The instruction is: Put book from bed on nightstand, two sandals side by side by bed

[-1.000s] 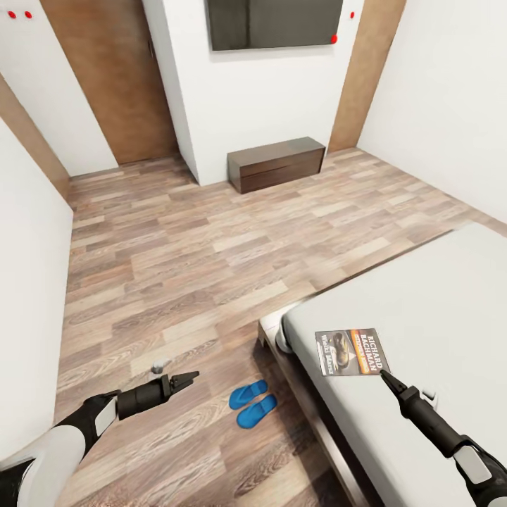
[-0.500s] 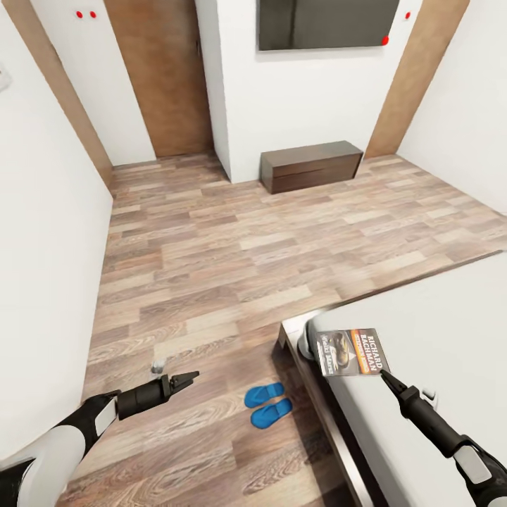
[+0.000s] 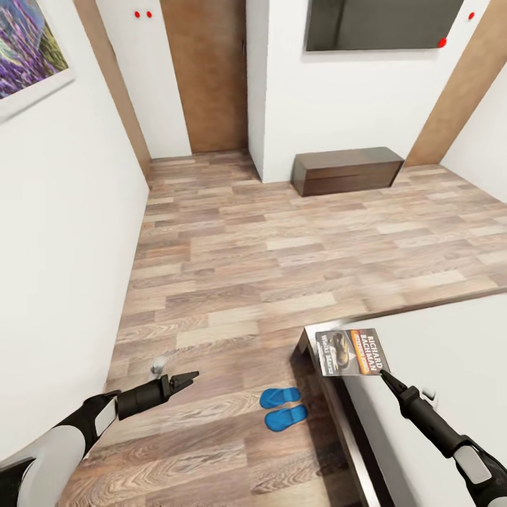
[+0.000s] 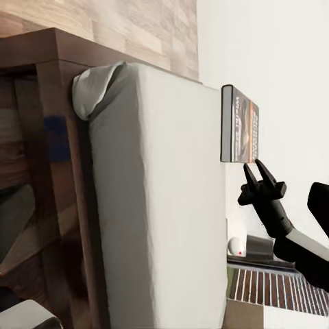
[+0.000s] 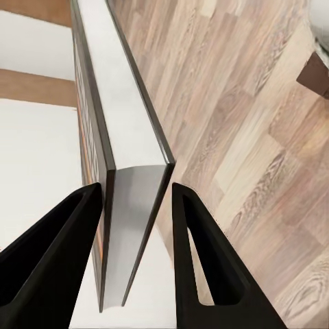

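Observation:
My right gripper (image 3: 386,375) is shut on the book (image 3: 352,352), a thick dark hardcover with an orange band. It holds the book over the corner of the bed (image 3: 451,359). In the right wrist view the book (image 5: 127,171) stands edge-on between the two fingers. The left wrist view has the book (image 4: 240,125) held clear of the pale mattress (image 4: 157,205). Two blue sandals (image 3: 279,396) (image 3: 286,417) lie side by side on the floor beside the bed's corner. My left gripper (image 3: 189,381) hovers open over the floor, left of the sandals.
A white wall (image 3: 63,246) with a framed picture (image 3: 32,53) runs close along my left. Farther off are a low dark cabinet (image 3: 347,170) under a wall screen (image 3: 384,24) and a brown door (image 3: 209,74). A small grey part of my left arm shows by the gripper.
The whole picture has shifted right, so the camera has turned left. Both grippers and the book keep their places in the picture, and the book now hangs over the bed's corner.

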